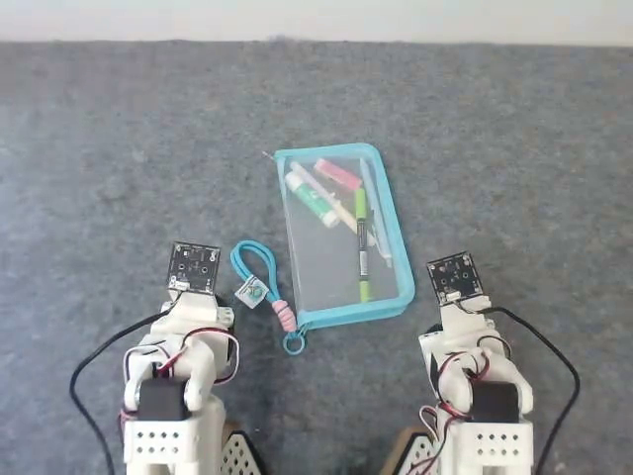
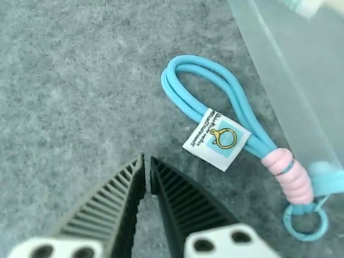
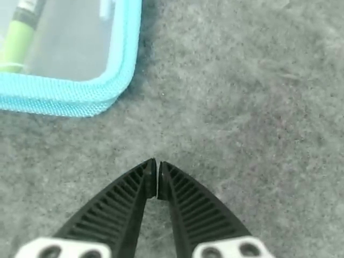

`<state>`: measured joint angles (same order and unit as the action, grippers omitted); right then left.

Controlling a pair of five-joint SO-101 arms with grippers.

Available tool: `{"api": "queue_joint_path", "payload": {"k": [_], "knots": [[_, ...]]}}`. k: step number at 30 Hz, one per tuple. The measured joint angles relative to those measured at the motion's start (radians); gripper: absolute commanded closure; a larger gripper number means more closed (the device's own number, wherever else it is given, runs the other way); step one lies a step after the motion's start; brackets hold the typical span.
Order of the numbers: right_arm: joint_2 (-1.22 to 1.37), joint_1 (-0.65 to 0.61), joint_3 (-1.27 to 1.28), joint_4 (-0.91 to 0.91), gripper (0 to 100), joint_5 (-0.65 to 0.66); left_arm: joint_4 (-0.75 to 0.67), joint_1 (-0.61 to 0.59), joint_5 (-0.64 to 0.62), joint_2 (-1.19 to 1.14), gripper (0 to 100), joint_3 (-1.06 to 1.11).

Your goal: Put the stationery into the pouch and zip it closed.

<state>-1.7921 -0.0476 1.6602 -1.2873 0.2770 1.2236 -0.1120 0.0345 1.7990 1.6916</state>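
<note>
The clear plastic pouch with a turquoise fabric border [image 1: 356, 314] lies flat between the two arms, with a green pen [image 1: 362, 242] and capped markers [image 1: 315, 201] inside it. A light-blue cord loop with pink beads [image 2: 215, 91] trails from its near corner. The left gripper [image 2: 147, 166] sits beside that loop, jaws closed on nothing. The right gripper [image 3: 157, 169] is near the pouch's other near corner, also closed and empty, over the grey carpet [image 1: 119, 148].

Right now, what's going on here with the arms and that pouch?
Nothing is being handled. The clear pouch lies on the grey carpet between the two arms, with pens and markers inside. Its blue strap lies beside it, near the left gripper. That and the right gripper sit over carpet, jaws shut, holding nothing. Whether the pouch is fully closed, I cannot tell.
</note>
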Motion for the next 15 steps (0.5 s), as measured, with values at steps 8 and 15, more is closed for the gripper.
{"api": "queue_joint_path", "payload": {"k": [8,15], "knots": [[0.0,0.0,0.0,0.0,99.2,0.0,0.0,-0.063,0.0,0.0,99,0.0],[0.0,0.0,0.0,0.0,99.2,0.0,0.0,-0.181,-0.002,0.0,99,0.0]]}}
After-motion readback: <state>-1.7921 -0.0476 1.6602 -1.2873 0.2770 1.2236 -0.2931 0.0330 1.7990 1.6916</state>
